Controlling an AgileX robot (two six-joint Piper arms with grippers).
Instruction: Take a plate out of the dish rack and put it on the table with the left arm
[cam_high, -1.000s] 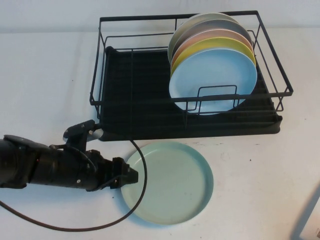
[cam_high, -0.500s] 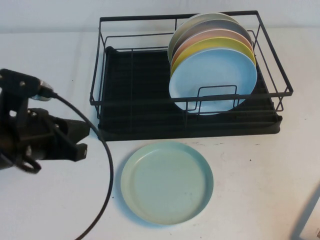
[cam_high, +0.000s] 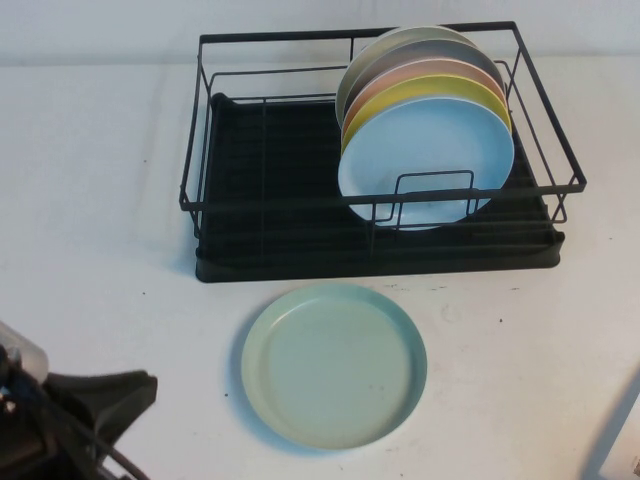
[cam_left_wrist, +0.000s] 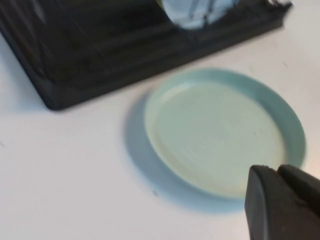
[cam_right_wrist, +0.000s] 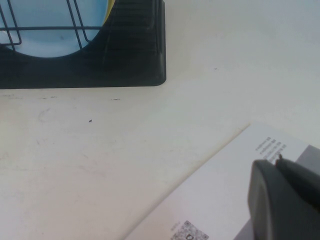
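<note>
The pale mint-green plate lies flat on the white table, just in front of the black wire dish rack. My left gripper is at the table's near left corner, well clear of the plate, shut and empty. In the left wrist view its closed fingertips show beside the plate's near rim, with the rack behind. My right gripper is shut and empty over a printed white sheet; it is out of the high view.
Several plates stand upright in the rack's right half, a light blue plate in front and a yellow plate behind it. The rack's left half holds nothing. The rack's corner shows in the right wrist view.
My left arm has drawn back from the plate's left rim, first up and left, then over to the near left corner. The plate stays flat on the table.
</note>
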